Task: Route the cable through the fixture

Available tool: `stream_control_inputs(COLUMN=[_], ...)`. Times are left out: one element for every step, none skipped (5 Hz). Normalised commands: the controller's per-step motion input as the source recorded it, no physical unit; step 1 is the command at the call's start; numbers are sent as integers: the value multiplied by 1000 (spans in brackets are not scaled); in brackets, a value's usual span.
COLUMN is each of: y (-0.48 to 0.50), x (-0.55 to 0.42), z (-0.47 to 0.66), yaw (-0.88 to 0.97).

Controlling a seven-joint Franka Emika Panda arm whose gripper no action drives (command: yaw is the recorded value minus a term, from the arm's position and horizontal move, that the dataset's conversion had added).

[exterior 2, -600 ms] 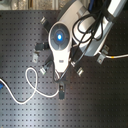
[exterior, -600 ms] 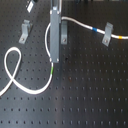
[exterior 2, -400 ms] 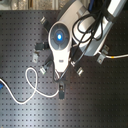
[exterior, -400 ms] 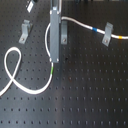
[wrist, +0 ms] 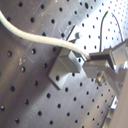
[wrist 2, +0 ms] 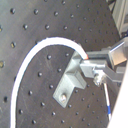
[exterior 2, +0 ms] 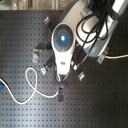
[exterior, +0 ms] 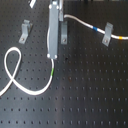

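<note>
My gripper [exterior: 51,57] stands upright over the black perforated board, shut on the white cable [exterior: 53,75] just above its green band. From there the cable sags into a loop [exterior: 8,62] at the first exterior view's left. Its other stretch runs past a blue band [exterior: 96,28] through a grey fixture [exterior: 106,35] at the first exterior view's right. A second grey fixture [exterior: 63,36] stands right beside the gripper. In both wrist views the cable [wrist: 35,36] [wrist 2: 35,52] runs through between the fingertips [wrist: 89,59] [wrist 2: 89,61], close above a fixture [wrist: 65,67] [wrist 2: 72,80].
A third grey fixture [exterior: 25,31] stands at the first exterior view's left. In the second exterior view the arm's body [exterior 2: 62,40] with its blue light covers the board's middle, several small clamps [exterior 2: 37,50] ring it, and the cable loop [exterior 2: 30,82] lies to its left.
</note>
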Motion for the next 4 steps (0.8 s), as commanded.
stream_control_inputs(y=[31, 42, 65, 29], x=[-89, -179, -189, 13], z=[-2, -3, -2, 0], yaw=[700, 811, 800, 157])
